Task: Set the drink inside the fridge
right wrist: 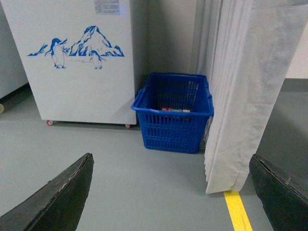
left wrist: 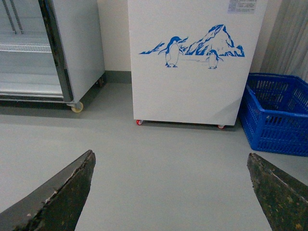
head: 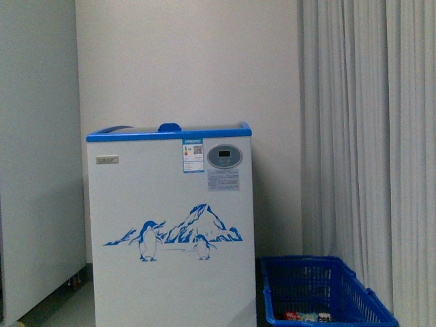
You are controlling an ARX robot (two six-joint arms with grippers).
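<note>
The fridge [head: 170, 231] is a white chest freezer with a blue top rim, a penguin-and-mountain picture and an oval grey display, straight ahead in the front view. It also shows in the left wrist view [left wrist: 192, 72] and the right wrist view [right wrist: 77, 72]. The drink [head: 303, 317] lies in the blue mesh crate [head: 327, 293] to the fridge's right; its red label shows in the right wrist view [right wrist: 174, 110]. My left gripper [left wrist: 171, 192] and right gripper [right wrist: 171, 192] are open and empty, low above the grey floor, well short of fridge and crate.
A tall white cabinet [head: 34, 170] stands left of the fridge; its open shelves show in the left wrist view [left wrist: 29, 53]. A grey curtain [head: 375, 136] hangs right of the crate, reaching the floor [right wrist: 240, 120]. A yellow floor line [right wrist: 237, 211] runs beneath it.
</note>
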